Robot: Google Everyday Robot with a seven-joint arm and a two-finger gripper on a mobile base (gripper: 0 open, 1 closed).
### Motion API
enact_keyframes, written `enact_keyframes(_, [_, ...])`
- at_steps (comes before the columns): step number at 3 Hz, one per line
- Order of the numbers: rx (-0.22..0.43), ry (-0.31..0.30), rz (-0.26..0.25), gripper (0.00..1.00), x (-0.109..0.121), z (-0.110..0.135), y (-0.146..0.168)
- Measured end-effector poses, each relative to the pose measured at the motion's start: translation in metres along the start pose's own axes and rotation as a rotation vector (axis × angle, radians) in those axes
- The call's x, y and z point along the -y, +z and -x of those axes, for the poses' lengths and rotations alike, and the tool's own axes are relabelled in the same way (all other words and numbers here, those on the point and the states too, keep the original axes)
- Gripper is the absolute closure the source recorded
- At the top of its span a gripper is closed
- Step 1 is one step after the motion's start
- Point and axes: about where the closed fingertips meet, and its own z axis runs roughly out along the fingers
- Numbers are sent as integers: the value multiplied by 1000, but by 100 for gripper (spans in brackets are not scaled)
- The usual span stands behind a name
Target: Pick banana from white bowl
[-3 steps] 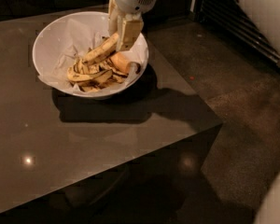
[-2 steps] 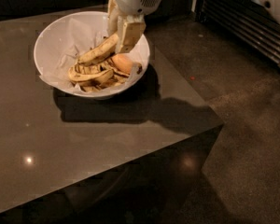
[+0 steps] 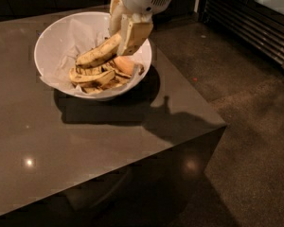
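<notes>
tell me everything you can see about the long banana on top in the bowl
The banana is the longest whole one, gently curved, yellow with brown speckles. It lies tilted on top of the other banana pieces in the white bowl, its lower end toward the bowl's middle and its upper end raised toward the right rim. That upper end runs in behind the gripper, which hangs over the bowl's right side, so the tip is hidden.
</notes>
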Motion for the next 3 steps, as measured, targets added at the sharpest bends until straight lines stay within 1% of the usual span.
enact_keyframes(1, [19, -5, -22, 100, -9, 4, -9])
enact_keyframes(2, [60, 33, -31, 100, -36, 11, -15])
enact_keyframes(3, [90, 101, -29, 100, -71, 19, -21])
